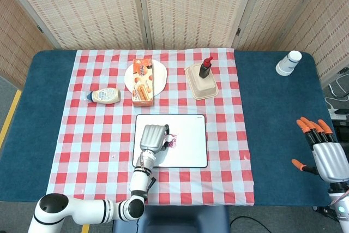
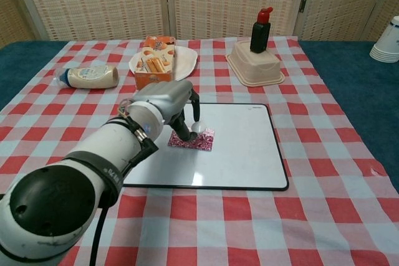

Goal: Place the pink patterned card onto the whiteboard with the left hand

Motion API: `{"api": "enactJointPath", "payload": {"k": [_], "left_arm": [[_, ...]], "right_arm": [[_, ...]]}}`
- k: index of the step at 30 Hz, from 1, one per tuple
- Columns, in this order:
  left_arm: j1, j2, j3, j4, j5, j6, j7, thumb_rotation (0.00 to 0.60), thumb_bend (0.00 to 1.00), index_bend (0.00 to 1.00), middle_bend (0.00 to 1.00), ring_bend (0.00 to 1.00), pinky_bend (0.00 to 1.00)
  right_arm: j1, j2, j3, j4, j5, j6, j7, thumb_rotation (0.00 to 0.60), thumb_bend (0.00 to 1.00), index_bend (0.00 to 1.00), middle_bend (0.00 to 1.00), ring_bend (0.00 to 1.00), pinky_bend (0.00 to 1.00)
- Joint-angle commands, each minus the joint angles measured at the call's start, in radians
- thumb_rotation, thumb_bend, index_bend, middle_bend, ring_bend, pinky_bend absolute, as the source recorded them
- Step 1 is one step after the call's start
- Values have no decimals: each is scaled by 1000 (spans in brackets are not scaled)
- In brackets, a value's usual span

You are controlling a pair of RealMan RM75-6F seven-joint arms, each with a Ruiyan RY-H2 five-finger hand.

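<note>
The pink patterned card [image 2: 192, 139] is seen lying flat on the whiteboard [image 2: 249, 154], left of centre. It is touched by the curled fingertips [image 2: 193, 134] of the left hand [image 2: 167, 101]; whether it is gripped cannot be told. The right hand [image 1: 325, 154] is held spread, off the bench's right end.

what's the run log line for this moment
left hand: fingertips on pink patterned card | card: flat on whiteboard | right hand: open, idle

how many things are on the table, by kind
bottles: 2 (mayo bottle, dark sauce bottle)
boxes: 1 (orange snack box)
plates: 1 (white plate)
trays: 1 (beige container)
whiteboards: 1 (whiteboard)
cards: 1 (pink patterned card)
cup stacks: 1 (paper cups)
total: 8
</note>
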Motion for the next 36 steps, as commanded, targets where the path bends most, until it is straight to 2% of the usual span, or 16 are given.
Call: {"api": "enactJointPath", "payload": {"k": [1, 6, 11, 16, 20, 23, 25, 26, 29, 31, 32, 33, 34, 35, 36], "left_arm": [[2, -2, -1, 3, 2, -2, -3, 600, 315, 473, 1000, 1000, 1000], [5, -3, -4, 3, 7, -6, -3, 600, 310, 414, 1000, 1000, 1000], [13, 5, -8, -3, 12, -9, -11, 600, 274, 295, 1000, 1000, 1000], [27, 47, -13, -45, 29, 12, -4, 600, 269, 288, 1000, 1000, 1000], [67, 159, -24, -164, 86, 70, -15, 600, 262, 354, 1000, 1000, 1000], [149, 311, -16, -301, 132, 87, -90, 600, 247, 395, 996, 990, 995], [207, 413, 5, -377, 139, 66, -143, 600, 239, 385, 952, 937, 960], [246, 482, 22, -422, 142, 41, -187, 600, 233, 366, 895, 880, 922], [324, 635, 79, -493, 187, -30, -293, 600, 219, 243, 627, 648, 722], [337, 662, 92, -503, 209, -45, -317, 600, 209, 159, 462, 491, 585], [344, 675, 100, -506, 221, -52, -328, 600, 201, 105, 335, 361, 482], [364, 713, 128, -509, 269, -70, -361, 600, 190, 51, 190, 208, 357], [391, 754, 171, -494, 353, -72, -392, 600, 179, 18, 95, 106, 262], [429, 787, 251, -432, 481, -44, -379, 600, 164, 0, 7, 8, 149], [465, 790, 309, -374, 588, 0, -397, 600, 159, 0, 0, 0, 110]], "right_arm": [[0, 0, 0, 0, 0, 1, 1, 600, 0, 67, 35, 0, 0], [-1, 2, -1, -1, -3, 2, 3, 600, 0, 67, 36, 0, 0], [0, 3, -2, 0, -4, -1, 5, 600, 0, 67, 36, 0, 0], [0, 2, 0, 2, -1, -1, 6, 600, 0, 67, 35, 0, 0], [2, 1, 1, 2, 3, -7, 3, 600, 0, 67, 35, 0, 0], [2, 1, -2, 0, -1, -7, -2, 600, 0, 67, 35, 0, 0], [2, 0, -3, -1, -3, -7, -5, 600, 0, 67, 36, 0, 0], [3, -1, -3, -2, -4, -8, -9, 600, 0, 67, 36, 0, 0], [5, -4, -6, -4, -5, -15, -18, 600, 0, 67, 36, 0, 0], [6, -4, -6, -5, -5, -16, -19, 600, 0, 67, 36, 0, 0], [6, -5, -6, -5, -5, -17, -20, 600, 0, 67, 36, 0, 0], [7, -5, -7, -5, -4, -19, -23, 600, 0, 67, 36, 0, 0], [7, -6, -7, -5, -3, -21, -25, 600, 0, 68, 36, 0, 0], [7, -8, -7, -4, -1, -22, -28, 600, 0, 68, 35, 0, 0], [7, -10, -6, -3, 1, -22, -32, 600, 0, 67, 36, 0, 0]]}}
